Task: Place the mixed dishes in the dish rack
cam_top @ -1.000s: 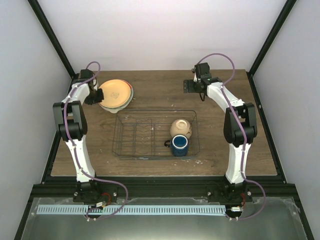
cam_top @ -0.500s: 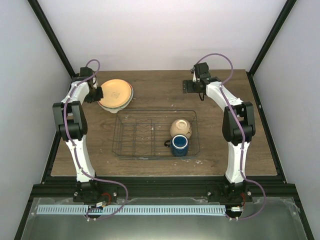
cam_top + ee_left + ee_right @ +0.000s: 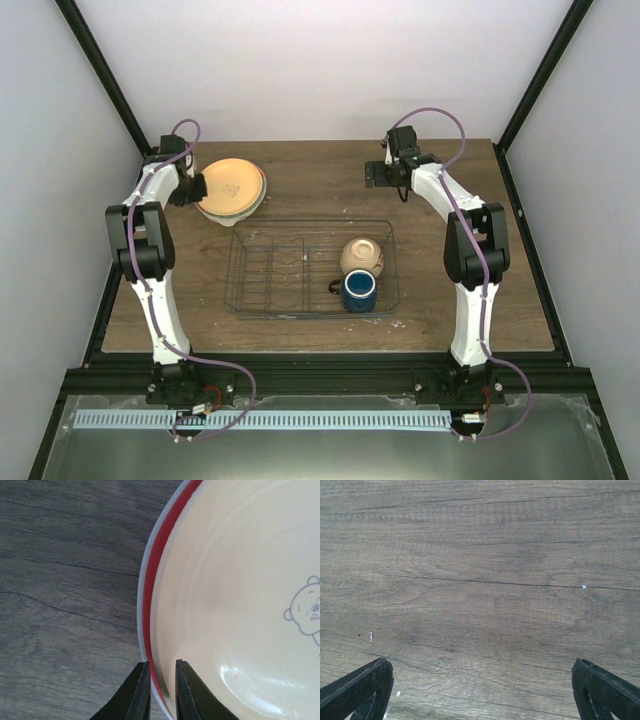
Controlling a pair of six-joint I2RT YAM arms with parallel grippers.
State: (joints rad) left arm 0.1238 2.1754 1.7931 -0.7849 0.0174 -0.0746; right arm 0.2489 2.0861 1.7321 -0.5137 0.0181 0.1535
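Three plates lie stacked at the back left of the table. The orange-yellow plate (image 3: 232,183) (image 3: 230,590) is on top, and the red rim (image 3: 160,560) and a white rim (image 3: 144,580) show beneath it. My left gripper (image 3: 197,187) (image 3: 162,662) is at the stack's left edge, nearly shut. One finger is on the orange-yellow plate's inside and the other is outside the rims. The dish rack (image 3: 250,290) holds the cream bowl (image 3: 362,256) and the dark blue mug (image 3: 358,291) at its right end. My right gripper (image 3: 383,172) (image 3: 481,665) hangs wide open over bare wood.
The rack's left half shows only divider wires (image 3: 275,265). Black frame posts run along both sides of the table, and white walls close it in. The wooden tabletop (image 3: 485,580) fills the right wrist view.
My left gripper has shifted slightly up at the plate stack's left rim. The right arm has barely moved.
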